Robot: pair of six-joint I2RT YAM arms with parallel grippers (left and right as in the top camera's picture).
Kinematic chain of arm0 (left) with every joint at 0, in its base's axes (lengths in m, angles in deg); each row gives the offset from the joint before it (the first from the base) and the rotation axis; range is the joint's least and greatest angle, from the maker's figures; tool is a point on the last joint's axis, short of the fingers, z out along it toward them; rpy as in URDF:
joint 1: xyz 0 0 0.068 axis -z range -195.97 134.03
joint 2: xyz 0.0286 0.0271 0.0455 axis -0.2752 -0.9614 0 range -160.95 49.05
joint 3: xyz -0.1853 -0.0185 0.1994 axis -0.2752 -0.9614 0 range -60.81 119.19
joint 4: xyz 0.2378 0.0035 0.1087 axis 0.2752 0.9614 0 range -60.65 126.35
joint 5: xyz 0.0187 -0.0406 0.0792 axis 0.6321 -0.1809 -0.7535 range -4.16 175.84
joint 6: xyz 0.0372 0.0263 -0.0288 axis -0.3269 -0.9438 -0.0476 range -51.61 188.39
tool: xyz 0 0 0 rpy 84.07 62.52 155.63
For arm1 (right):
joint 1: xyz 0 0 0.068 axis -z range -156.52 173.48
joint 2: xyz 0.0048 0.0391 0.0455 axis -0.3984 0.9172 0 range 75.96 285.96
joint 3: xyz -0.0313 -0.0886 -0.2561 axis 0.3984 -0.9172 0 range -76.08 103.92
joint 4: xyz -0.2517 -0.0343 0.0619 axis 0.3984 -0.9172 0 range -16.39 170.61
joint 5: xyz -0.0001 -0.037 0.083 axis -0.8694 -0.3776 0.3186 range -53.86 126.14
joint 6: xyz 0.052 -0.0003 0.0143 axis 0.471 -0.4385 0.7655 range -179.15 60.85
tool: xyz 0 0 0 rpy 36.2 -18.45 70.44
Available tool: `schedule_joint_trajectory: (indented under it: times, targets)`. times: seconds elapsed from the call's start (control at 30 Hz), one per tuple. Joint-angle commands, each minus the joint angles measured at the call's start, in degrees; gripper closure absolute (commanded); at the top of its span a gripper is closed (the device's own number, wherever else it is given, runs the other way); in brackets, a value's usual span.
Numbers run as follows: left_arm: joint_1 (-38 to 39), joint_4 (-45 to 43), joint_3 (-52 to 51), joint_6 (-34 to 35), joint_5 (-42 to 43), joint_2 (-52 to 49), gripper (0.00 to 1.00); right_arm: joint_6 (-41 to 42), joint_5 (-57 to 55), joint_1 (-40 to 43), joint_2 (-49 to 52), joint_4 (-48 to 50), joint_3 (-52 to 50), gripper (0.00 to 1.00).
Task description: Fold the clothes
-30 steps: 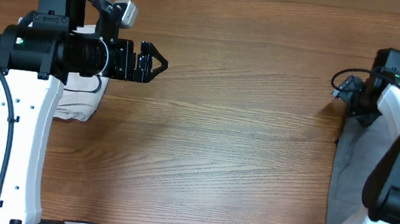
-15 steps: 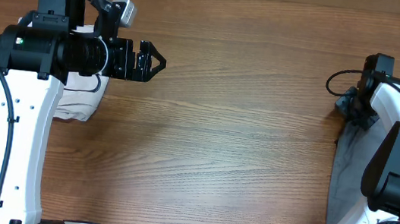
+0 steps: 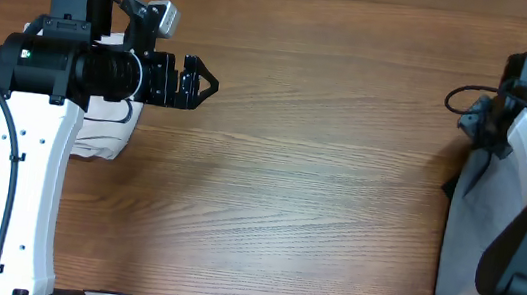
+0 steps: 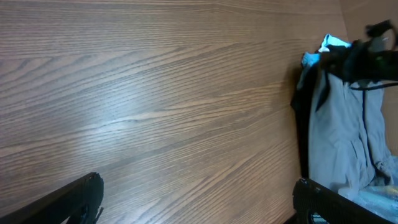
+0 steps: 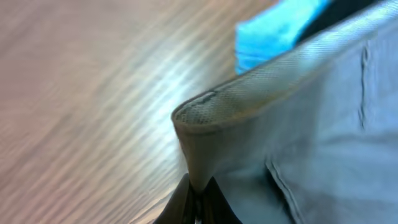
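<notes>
Left gripper: your left gripper (image 3: 203, 84) hangs over the far left part of the table (image 3: 317, 204), pointing toward the middle. In its wrist view the two fingers (image 4: 74, 202) sit at opposite bottom corners, spread wide with only bare wood between them, so it is released and carries nothing.
Right gripper: your right gripper (image 5: 196, 200) is clenched on the grey shorts (image 5: 311, 143). Its wrist view shows the dark tips pinching a fold of the cloth at the bottom edge of the picture.
Grey shorts: you find them at the right edge of the table (image 3: 465, 233), under and beside the right arm. The pinched part is a thick, stitched band that rises from the tips and curls over, with a seam running through the fabric to its right. From the left wrist view the shorts (image 4: 342, 124) look bunched and creased rather than laid flat, so no fold has been made.
Black garment: a black garment (image 4: 301, 118) lies against the grey shorts on the side toward the table's middle. Its light-blue trim (image 4: 328, 45) shows at the far end, close to the right arm's wrist.
Cream shorts: the cream shorts (image 3: 104, 136) lie at the left edge, partly covered by your left arm and well apart from the grey pair.
</notes>
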Motion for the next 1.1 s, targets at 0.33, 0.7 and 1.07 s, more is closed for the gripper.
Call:
schedule_joint_trajectory:
  times: [0.33,0.7,1.07]
  targets:
    - [0.2,0.2,1.6,-0.9,-0.3,0.2,0.00,-4.0,19.9,-20.1,-2.0,3.2,3.1,0.96]
    - [-4.9,2.0,1.6,-0.9,-6.2,0.2,0.00,0.4,19.5,-44.9,-1.2,10.9,3.0,0.96]
    - [-9.6,2.1,1.6,-0.9,-5.0,0.2,0.00,0.1,7.7,-62.6,-1.0,11.1,2.9,0.13]
